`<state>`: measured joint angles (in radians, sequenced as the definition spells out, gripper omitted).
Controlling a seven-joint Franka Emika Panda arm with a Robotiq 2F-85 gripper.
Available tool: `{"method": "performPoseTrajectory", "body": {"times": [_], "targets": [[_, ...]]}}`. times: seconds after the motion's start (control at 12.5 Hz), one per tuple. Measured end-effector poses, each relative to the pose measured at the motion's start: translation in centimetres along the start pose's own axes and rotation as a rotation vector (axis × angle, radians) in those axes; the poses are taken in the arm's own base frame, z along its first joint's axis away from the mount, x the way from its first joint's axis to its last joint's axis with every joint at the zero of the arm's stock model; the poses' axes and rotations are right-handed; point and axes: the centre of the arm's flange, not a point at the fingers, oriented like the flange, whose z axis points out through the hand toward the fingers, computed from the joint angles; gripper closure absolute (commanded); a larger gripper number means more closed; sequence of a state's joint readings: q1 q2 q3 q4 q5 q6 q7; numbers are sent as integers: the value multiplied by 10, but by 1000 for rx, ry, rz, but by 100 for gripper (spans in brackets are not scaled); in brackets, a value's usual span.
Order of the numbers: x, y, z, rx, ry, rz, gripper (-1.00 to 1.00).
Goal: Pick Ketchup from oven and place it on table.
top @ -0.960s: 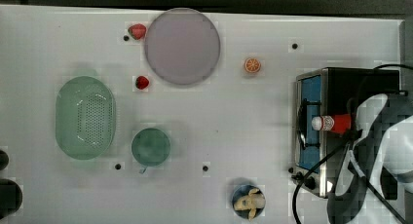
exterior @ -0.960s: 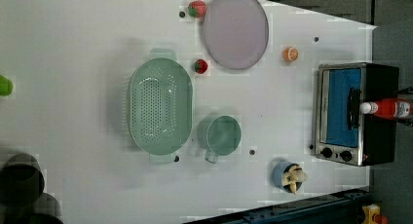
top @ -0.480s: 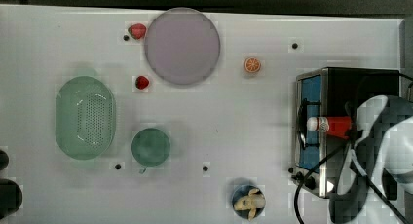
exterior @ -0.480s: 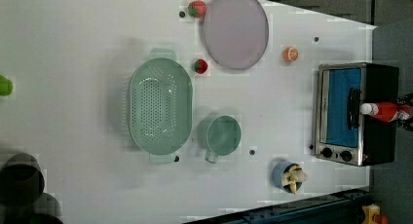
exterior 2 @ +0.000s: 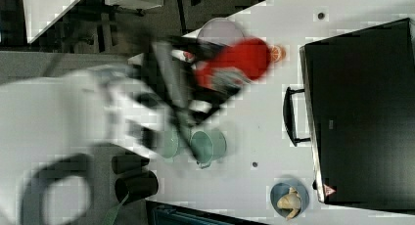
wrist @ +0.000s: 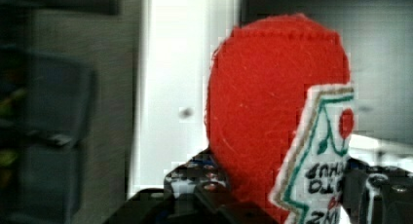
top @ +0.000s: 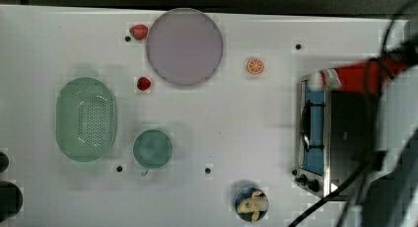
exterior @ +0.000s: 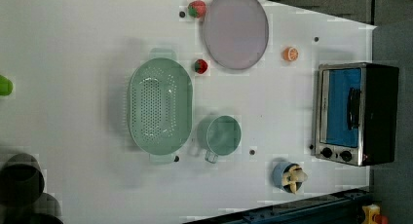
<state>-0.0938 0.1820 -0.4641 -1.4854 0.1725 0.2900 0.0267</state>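
Gripper [exterior 2: 205, 95] clamps ketchup bottle [top: 352, 76], upper right of top view, beside oven [top: 340, 138]. Carry over bare table [top: 236, 128]; lower gently.

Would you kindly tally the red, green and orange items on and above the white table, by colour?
Red: 3, namely two strawberries and the Ketchup
Green: 3, namely the colander, the mug and the small item at the left edge
Orange: 1, the orange slice
Total: 7
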Motion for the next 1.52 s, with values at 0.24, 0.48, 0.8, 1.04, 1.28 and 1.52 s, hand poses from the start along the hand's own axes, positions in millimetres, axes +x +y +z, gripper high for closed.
{"method": "performPoseTrajectory", "body": {"times": [0.24, 0.48, 0.8, 1.04, 1.28, 1.52], "targets": [[-113, -46, -7, -18, -105, -206, -27], [-224, -92, 66, -144, -210, -395, -26], [-310, -47, 183, -324, -294, -512, -26], [-311, -26, 243, -254, -217, -513, -27], [-284, 23, 289, -254, -164, -478, -26], [-291, 33, 310, -238, -124, -509, -27]]}}
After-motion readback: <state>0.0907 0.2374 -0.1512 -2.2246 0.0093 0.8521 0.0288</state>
